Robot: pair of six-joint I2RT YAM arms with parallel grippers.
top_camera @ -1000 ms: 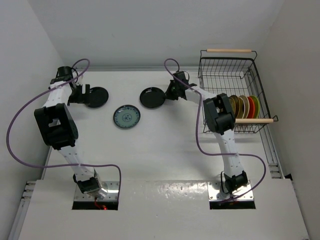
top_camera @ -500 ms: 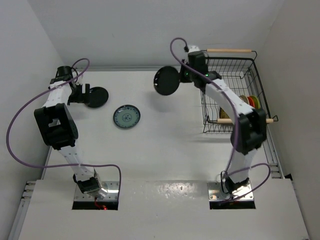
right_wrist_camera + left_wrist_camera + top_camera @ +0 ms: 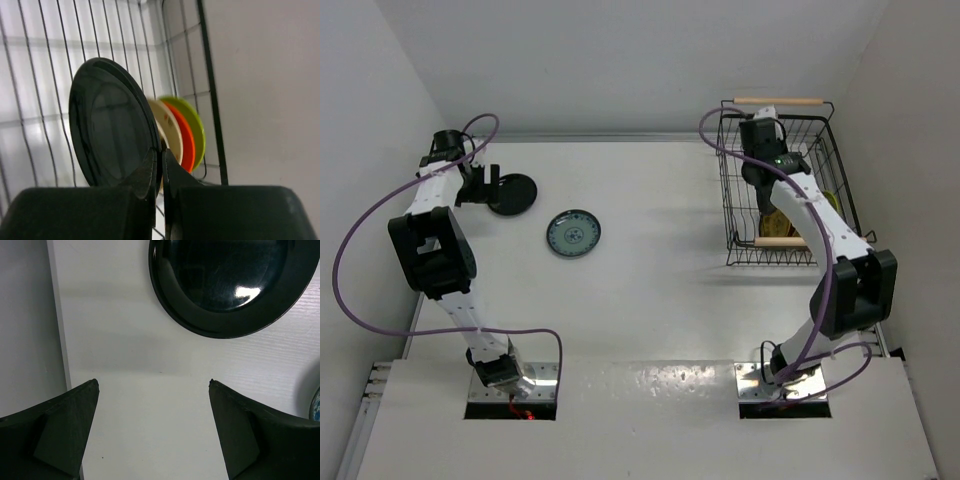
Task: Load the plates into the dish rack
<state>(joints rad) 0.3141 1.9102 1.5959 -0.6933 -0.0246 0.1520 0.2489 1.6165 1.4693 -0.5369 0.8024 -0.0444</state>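
- Black and glossy, one plate point(image 3: 515, 193) lies flat at the far left of the table point(image 3: 650, 300). The left gripper point(image 3: 154, 385) hovers just beside its near rim, jaws wide apart and holding nothing. This arm has barely moved over the last second.
- Blue-grey plate point(image 3: 573, 233): flat on the table, a little right of the black one, with no gripper near it.
- Middle of the table: the second black plate point(image 3: 110, 135) lay here a second ago and has since been lifted away.
- Right gripper point(image 3: 161, 155): jaws clamped together on the lower rim of that second black plate. It hangs upright inside the dish rack point(image 3: 725, 180).
- Just behind it stand a cream plate point(image 3: 167, 127), an orange-red plate point(image 3: 186, 142) and a lime green plate point(image 3: 197, 125), all on edge in a row.
- Reading: the carry to the rack looks complete. The plate probably needs only lowering into place and release, which would leave two plates on the table to load.
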